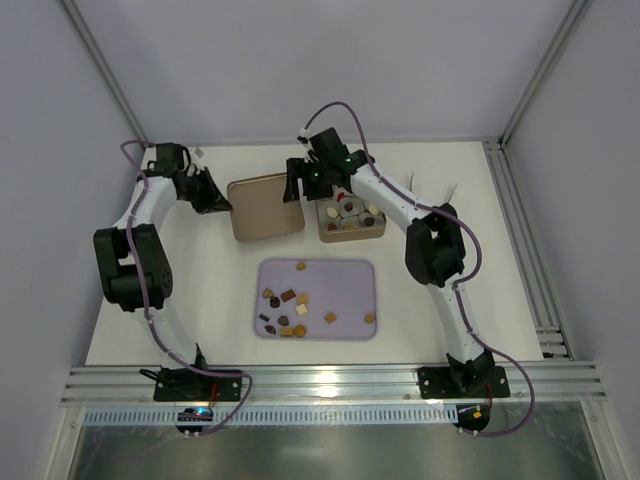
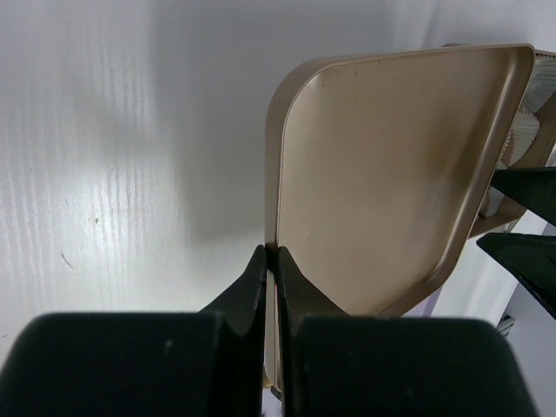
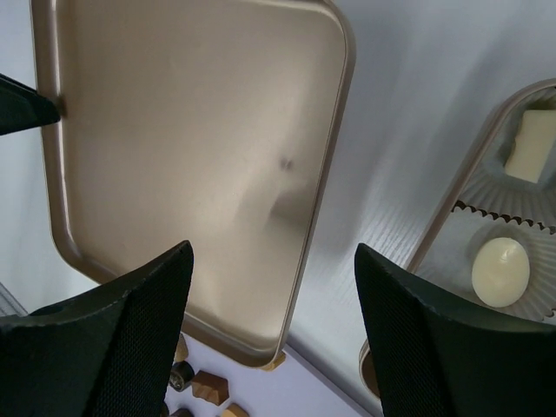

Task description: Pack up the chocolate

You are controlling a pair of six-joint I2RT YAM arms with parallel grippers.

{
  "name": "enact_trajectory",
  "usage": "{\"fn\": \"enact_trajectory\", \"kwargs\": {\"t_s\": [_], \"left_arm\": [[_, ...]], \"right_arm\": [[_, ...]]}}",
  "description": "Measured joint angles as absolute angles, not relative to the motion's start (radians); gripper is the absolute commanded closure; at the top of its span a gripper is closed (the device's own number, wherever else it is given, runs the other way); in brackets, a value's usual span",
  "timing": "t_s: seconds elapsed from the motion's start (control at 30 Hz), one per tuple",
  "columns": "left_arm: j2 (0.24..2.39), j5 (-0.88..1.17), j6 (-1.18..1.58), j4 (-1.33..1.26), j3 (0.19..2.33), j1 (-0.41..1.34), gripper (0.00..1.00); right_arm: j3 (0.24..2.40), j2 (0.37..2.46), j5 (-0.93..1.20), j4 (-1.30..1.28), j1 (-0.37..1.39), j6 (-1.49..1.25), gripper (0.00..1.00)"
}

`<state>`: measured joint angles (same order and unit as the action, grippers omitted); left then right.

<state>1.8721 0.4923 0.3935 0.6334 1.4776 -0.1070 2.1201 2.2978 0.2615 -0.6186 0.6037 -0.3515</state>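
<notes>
The left gripper (image 2: pixel 271 254) is clamped on the gold lid's (image 2: pixel 391 174) rim, upper left of the top view. The right gripper (image 3: pixel 272 252) hangs spread over the lid's opposite edge, empty. Most chocolate (image 1: pixel 288 296) lies on the lavender tray (image 1: pixel 350 268) at centre, some in the tin (image 1: pixel 381 233). Lid handling seems underway; next, the right jaws must straddle that rim squarely.

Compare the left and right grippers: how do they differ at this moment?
The left gripper is shut, pinching the edge of the gold-brown lid; the right gripper stands open, holding nothing. The left sits at the lid's side away from the filled tin; the right hovers above the side nearer it. Both are at the lid.
</notes>
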Motion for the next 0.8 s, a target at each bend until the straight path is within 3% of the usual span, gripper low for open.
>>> {"fn": "enact_trajectory", "kwargs": {"t_s": [0.6, 0.77, 0.8], "left_arm": [[1.826, 0.548, 0.409, 0.632, 1.432, -0.107, 1.00], [1.813, 0.564, 0.415, 0.617, 1.420, -0.107, 1.00], [1.810, 0.566, 0.416, 0.614, 1.415, -0.106, 1.00]], "right_arm": [[2.042, 2.301, 0.485, -0.455, 0.572, -0.509, 0.25], [1.987, 2.301, 0.570, -0.363, 0.560, -0.582, 0.39], [1.977, 2.301, 0.585, -0.350, 0.558, -0.598, 0.48]]}}
